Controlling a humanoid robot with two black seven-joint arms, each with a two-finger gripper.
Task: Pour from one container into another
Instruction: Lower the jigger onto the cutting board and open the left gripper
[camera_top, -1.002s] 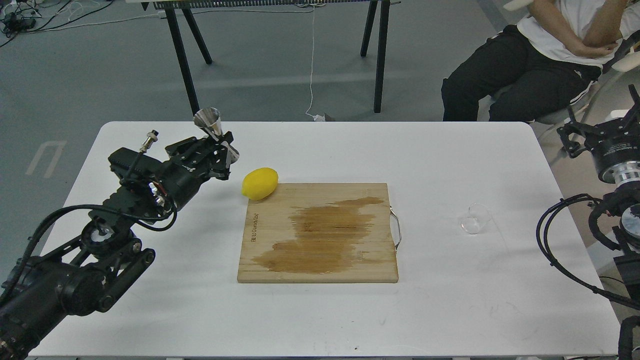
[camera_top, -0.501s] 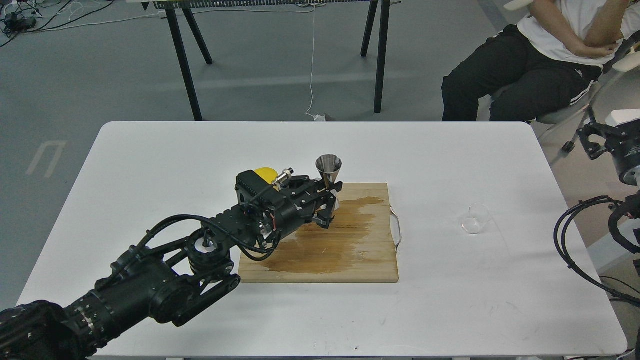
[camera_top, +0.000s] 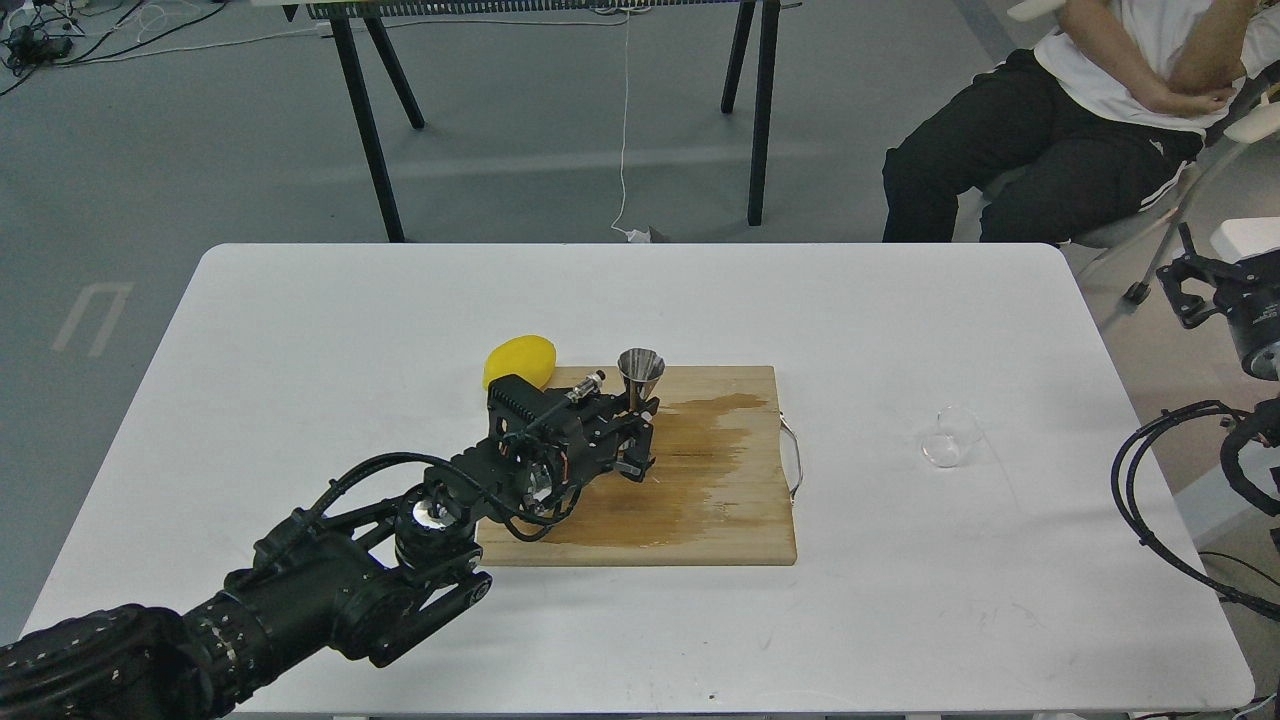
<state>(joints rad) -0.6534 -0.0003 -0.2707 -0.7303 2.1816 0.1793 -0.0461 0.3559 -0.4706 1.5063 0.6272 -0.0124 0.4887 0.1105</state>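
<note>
The steel hourglass jigger (camera_top: 640, 368) is upright over the far middle part of the wooden cutting board (camera_top: 740, 530). My left gripper (camera_top: 634, 432) is shut on its waist, and the lower cone is hidden behind the fingers. The clear glass cup (camera_top: 948, 438) sits alone on the white table (camera_top: 300, 330), right of the board and well apart from both grippers. My right gripper (camera_top: 1205, 285) hangs beyond the table's right edge; it is dark and partly cut off, so its fingers cannot be told apart.
A yellow lemon (camera_top: 518, 358) lies at the board's far left corner, just behind my left wrist. The board carries a wide wet stain (camera_top: 700, 470) and a metal handle (camera_top: 793, 460) on its right side. A person (camera_top: 1080, 110) sits past the far right corner.
My left arm carried the jigger from the table's far left to over the board, then came down and slightly back left. The right gripper shifted slightly to the right.
</note>
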